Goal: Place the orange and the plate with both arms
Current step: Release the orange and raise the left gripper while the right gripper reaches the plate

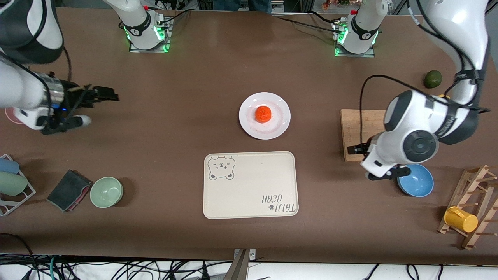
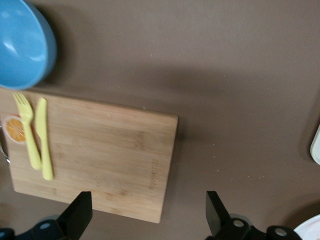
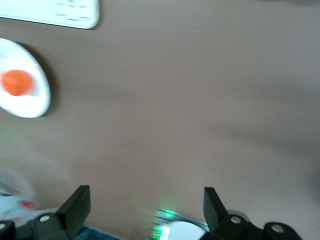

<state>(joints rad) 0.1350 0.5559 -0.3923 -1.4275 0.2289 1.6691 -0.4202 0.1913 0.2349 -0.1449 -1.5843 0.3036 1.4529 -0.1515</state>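
The orange (image 1: 263,113) sits in the middle of the white plate (image 1: 278,123), at the table's centre. Both also show in the right wrist view, the orange (image 3: 17,82) on the plate (image 3: 35,102). My right gripper (image 1: 102,109) is open and empty, over bare table toward the right arm's end, well apart from the plate; its jaws (image 3: 147,210) stand wide. My left gripper (image 1: 358,163) is open and empty over the corner of a wooden cutting board (image 1: 356,130); in its own view the gripper (image 2: 147,215) holds nothing. The plate's rim (image 2: 311,231) shows at that view's edge.
A cream bear-print tray (image 1: 251,184) lies nearer the front camera than the plate. A blue bowl (image 1: 418,184) lies beside the board (image 2: 100,150), which bears a yellow fork and knife (image 2: 40,135). A lime (image 1: 432,79), mug rack (image 1: 470,206), green bowl (image 1: 106,191) and cloth (image 1: 68,190) lie around.
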